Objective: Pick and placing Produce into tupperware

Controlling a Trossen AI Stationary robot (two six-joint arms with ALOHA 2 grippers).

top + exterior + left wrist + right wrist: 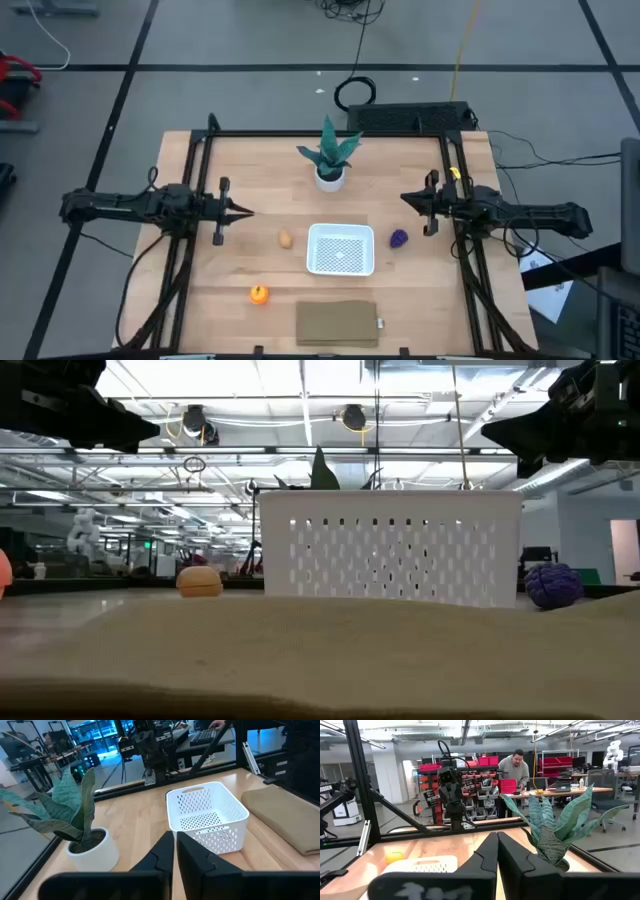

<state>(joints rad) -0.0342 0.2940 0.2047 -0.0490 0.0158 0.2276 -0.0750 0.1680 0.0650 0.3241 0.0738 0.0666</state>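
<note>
High view: nothing has been placed yet. The white, shallow, squarish mesh-walled plastic tupperware (341,249) is seen empty at the middle of the pale wooden counter (250,170). All 3 pieces of produce lie on the counter outside it: the tan oval toy (286,239) just beside its left wall, the dark purple knobbly toy (399,238) just beside its right wall, and the bright orange round toy (259,294) nearer the front left, well apart. The left pincer (243,211) and right pincer (406,199) are held at their own sides, each with fingers pressed together and nothing between them.

Low view: the tan toy (200,580) and purple toy (553,585) are shown resting on the counter on either side of the tupperware (390,546); both arms hang above, clear of everything.

Left wrist view: the tupperware's (207,815) dotted floor is seen bare; the left pincer's (175,845) fingers meet, holding nothing.

Right wrist view: the right pincer (497,844) is likewise pressed shut and empty, with the orange toy (395,856) beyond the tupperware (422,864).

All 3 picks and placements are judged to remain.
</note>
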